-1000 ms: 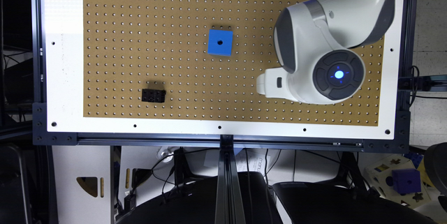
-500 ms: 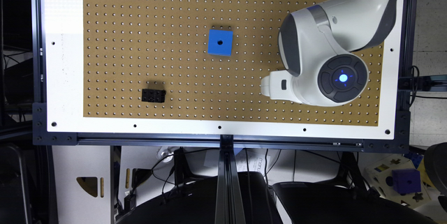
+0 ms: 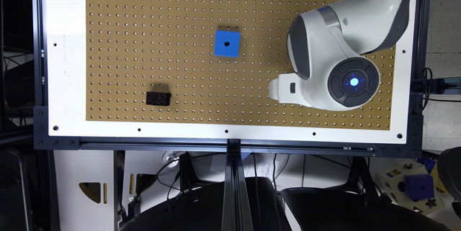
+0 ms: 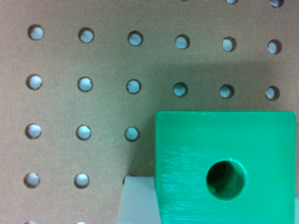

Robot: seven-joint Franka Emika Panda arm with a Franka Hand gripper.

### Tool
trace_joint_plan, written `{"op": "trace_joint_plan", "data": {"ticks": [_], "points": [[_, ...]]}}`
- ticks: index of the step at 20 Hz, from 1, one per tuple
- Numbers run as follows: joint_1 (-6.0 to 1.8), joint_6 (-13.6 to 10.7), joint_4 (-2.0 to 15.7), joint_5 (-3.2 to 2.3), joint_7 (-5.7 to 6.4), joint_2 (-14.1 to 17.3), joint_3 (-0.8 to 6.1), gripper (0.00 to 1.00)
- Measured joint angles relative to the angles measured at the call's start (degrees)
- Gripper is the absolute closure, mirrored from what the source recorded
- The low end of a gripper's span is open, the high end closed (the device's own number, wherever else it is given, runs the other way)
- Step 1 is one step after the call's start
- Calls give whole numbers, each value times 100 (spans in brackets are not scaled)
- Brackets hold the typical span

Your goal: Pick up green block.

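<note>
on pegboard [image 4: 70, 60], directly under wrist camera: green block [image 4: 224, 163], hole in top face up, flat on board. pale finger [image 4: 135, 200] touches one block side; other side out of frame, so gripper opening and hold: cannot tell. step, by judgement: closing in for grasp. next: confirm block between fingers, squeeze, lift straight. blue block [image 3: 227, 44], black brick [image 3: 158, 98] well apart from arm [image 3: 335, 65].

Green block [image 4: 224, 168] w/ dark hole – tan pegboard [image 4: 84, 60]

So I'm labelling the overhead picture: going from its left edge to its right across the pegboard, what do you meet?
Black brick → blue cube → the arm's white hand → the arm's round wrist housing with the blue light.
</note>
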Motion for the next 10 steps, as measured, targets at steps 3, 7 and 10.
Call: {"op": "trace_joint_plan", "data": {"ticks": [3, 7, 10], "points": [[-2, -30, 0, 0, 0, -6, -18, 100], [-4, -103, 0, 0, 0, -78, -27, 100], [-4, -356, -1, 0, 7, -322, -26, 100]]}}
